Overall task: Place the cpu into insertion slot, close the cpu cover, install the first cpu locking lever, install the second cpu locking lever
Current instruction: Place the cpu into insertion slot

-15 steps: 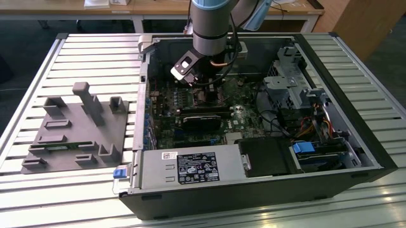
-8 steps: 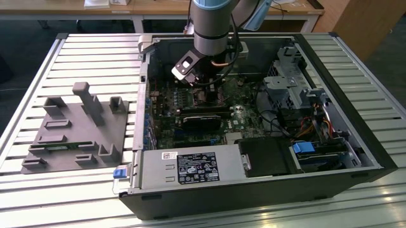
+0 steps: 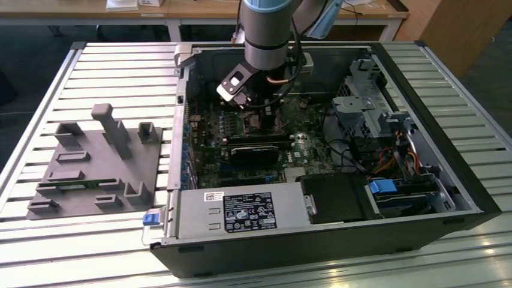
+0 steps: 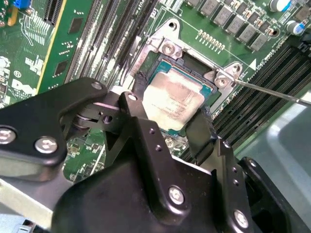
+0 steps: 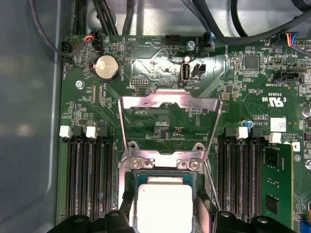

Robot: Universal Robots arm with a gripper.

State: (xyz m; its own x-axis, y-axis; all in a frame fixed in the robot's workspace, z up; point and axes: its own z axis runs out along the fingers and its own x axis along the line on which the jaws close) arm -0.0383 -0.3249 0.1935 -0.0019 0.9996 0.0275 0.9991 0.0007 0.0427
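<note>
The cpu (image 4: 175, 97) is a square chip with a dull silver top. It lies flat in the insertion slot (image 4: 167, 48) on the green motherboard, in both wrist views (image 5: 164, 204). My gripper (image 4: 171, 104) straddles it, one black finger (image 4: 140, 83) beside each of two opposite edges, not closed on the chip. The cpu cover (image 5: 170, 103), a silvery frame plate, stands swung back and open beyond the socket. A thin wire locking lever (image 4: 272, 92) sticks out unlatched beside the socket. In the exterior view the gripper (image 3: 254, 117) reaches down into the open computer case.
Memory slots (image 5: 92, 179) flank the socket, with a green memory stick (image 5: 277, 179) further out. A coin battery (image 5: 107, 67) and cables (image 5: 112, 19) lie past the cover. In the case sit a power supply (image 3: 240, 210) and drive cage (image 3: 368, 102). A grey fixture (image 3: 92, 162) lies outside it.
</note>
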